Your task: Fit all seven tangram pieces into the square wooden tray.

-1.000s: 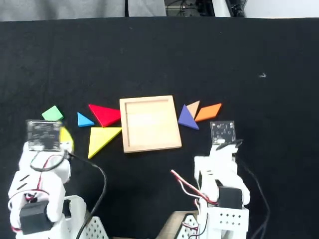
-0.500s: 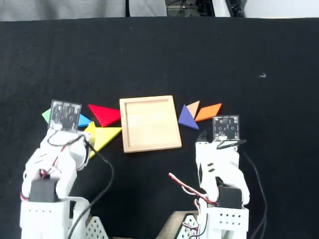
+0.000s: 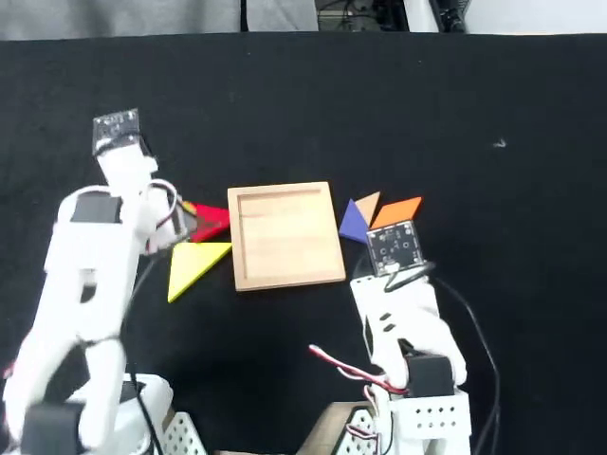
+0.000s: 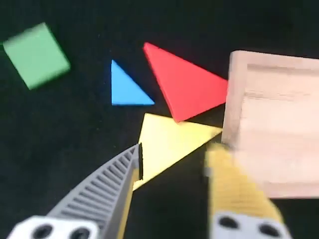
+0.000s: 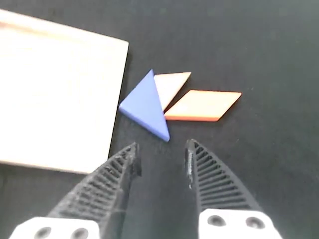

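Observation:
The square wooden tray [image 3: 286,267] lies mid-table with nothing in it. To its left are a red triangle [image 4: 184,89], a blue triangle [image 4: 124,87], a green square [image 4: 36,56] and a yellow triangle [image 3: 194,263]. My left gripper [image 4: 174,152] hangs open above the yellow triangle [image 4: 167,144], close to the tray's corner [image 4: 239,64]. On the tray's right, a purple triangle [image 5: 146,106], a tan triangle [image 5: 169,84] and an orange parallelogram [image 5: 202,105] lie together. My right gripper [image 5: 160,146] is open just short of the purple triangle, holding nothing.
Everything rests on a black cloth. In the high view the left arm [image 3: 90,256] stretches over the green and blue pieces and hides part of the red triangle [image 3: 213,220]. The right arm [image 3: 403,313] stands near the table's front edge.
The left arm has moved lower from the near-left corner and swung forward over the left-hand pieces. The right arm has shifted slightly left, toward the purple triangle. No piece has moved.

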Available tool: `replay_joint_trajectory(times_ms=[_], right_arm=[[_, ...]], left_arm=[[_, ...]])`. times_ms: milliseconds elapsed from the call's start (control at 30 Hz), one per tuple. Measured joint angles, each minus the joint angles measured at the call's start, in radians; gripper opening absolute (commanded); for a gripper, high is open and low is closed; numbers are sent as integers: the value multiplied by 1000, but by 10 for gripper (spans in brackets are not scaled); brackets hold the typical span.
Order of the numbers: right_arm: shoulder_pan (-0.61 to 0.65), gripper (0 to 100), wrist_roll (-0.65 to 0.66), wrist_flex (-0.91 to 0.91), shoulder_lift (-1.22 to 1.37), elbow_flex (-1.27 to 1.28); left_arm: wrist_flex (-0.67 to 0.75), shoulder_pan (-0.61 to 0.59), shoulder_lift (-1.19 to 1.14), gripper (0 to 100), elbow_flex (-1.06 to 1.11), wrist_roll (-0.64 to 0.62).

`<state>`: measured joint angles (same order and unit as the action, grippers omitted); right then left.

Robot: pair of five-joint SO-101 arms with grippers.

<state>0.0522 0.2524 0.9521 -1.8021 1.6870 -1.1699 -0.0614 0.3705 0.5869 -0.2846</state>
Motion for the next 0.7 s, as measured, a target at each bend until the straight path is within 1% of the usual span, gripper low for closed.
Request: replay_joint_trajectory(times_ms=[100, 400, 700], right_arm=[[2, 156, 2, 31, 0, 0], [2, 156, 2, 35, 0, 0], [2, 156, 2, 35, 0, 0]], left_arm=[[5, 0, -112, 289, -64, -97], [213, 0, -342, 289, -81, -127], [293, 9, -497, 290, -91, -230]])
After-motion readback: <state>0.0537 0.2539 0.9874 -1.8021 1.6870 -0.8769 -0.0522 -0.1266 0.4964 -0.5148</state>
